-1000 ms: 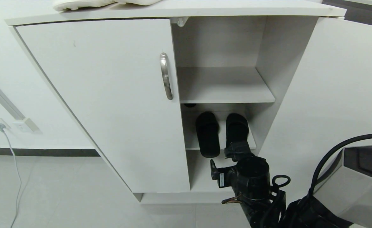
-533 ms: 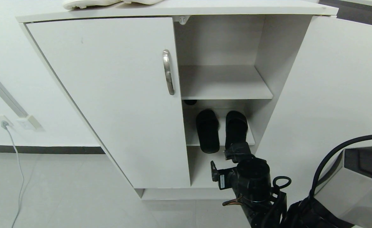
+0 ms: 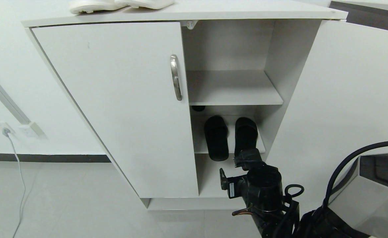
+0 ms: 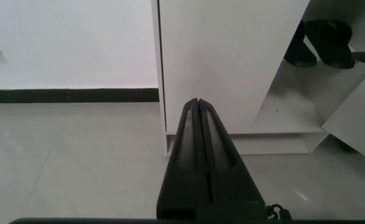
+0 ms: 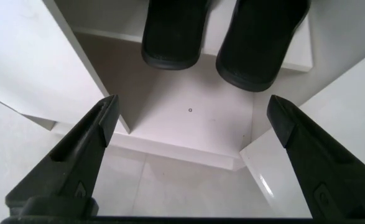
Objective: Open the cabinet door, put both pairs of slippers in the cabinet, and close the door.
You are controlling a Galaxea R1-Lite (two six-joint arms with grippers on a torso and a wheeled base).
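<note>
A pair of black slippers [image 3: 216, 137] lies side by side on the cabinet's middle shelf [image 3: 198, 145], toes inward; the black slippers [image 5: 173, 31] also show close up from the right wrist. A white pair [image 3: 121, 4] rests on the cabinet top. The right door [image 3: 339, 99] stands wide open, and the left door [image 3: 114, 105] with its metal handle [image 3: 176, 77] is closed. My right gripper [image 5: 193, 106] is open and holds nothing, just in front of the bottom compartment below the black pair. My left gripper [image 4: 198, 109] is shut, in front of the lower part of the closed left door.
The upper shelf [image 3: 233, 87] and the bottom compartment [image 3: 210, 183] are bare. A wall socket with a hanging cable [image 3: 4, 132] is at the far left. Open tiled floor [image 3: 65, 198] lies before the closed door.
The head view has shifted, so the cabinet sits a little more to the right in the picture. The slippers lie as before and the right arm holds the same pose.
</note>
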